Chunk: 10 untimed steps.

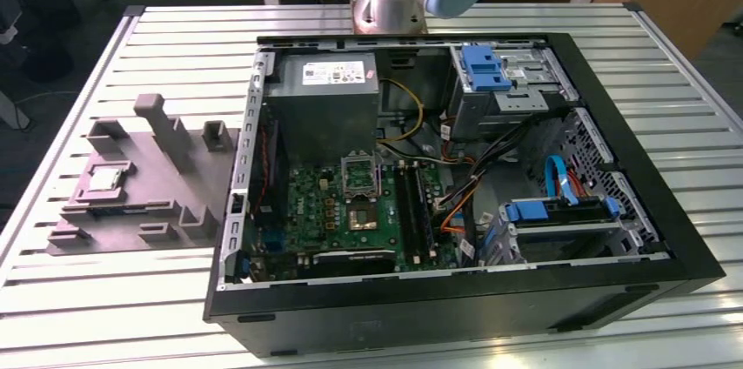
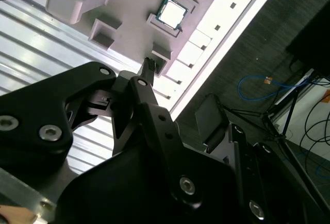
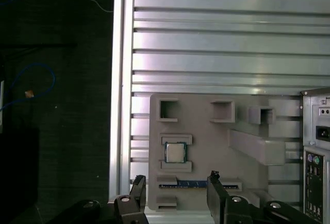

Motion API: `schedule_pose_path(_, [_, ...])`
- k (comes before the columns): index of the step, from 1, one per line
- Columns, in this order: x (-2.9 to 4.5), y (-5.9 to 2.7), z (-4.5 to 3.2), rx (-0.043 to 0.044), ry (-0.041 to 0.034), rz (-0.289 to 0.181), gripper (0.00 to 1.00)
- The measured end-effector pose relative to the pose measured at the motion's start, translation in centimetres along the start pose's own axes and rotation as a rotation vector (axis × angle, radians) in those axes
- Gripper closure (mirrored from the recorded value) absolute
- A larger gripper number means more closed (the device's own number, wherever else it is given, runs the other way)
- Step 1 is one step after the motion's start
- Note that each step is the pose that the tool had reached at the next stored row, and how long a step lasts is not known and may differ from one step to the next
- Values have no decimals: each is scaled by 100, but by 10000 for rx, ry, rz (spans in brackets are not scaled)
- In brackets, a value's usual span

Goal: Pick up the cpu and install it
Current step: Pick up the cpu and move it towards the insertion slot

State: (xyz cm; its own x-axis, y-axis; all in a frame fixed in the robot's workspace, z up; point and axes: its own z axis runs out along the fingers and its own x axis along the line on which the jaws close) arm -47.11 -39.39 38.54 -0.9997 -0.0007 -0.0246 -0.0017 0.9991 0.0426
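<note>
Exterior view: you see the cpu (image 1: 104, 179) lying flat, silver top up, in a grey tray (image 1: 163, 188) pocket beside the computer case (image 1: 465, 321). Second wrist view: the cpu is square, neither side longer. First wrist view: the gripper (image 3: 176, 183) is part open and empty.

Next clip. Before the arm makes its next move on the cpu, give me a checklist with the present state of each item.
1. The cpu lies flat in its recess of the grey fixture, silver top up: ok.
2. Nothing rests on the cpu: ok.
3. The gripper is open and empty: ok.
4. Gripper lined up with the cpu: ok. In the first wrist view the chip sits midway between the lines of the fingers, apart from them.
5. The computer case is open, with the motherboard exposed: ok.
6. The socket is unlatched and bare: ok.
</note>
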Motion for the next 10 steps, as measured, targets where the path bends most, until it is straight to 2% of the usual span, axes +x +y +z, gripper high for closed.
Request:
schedule_pose_path(6, [1,-3,25,-1,0,-2,41])
schedule_pose_path(10, [2,-5,53,-6,8,-167,41])
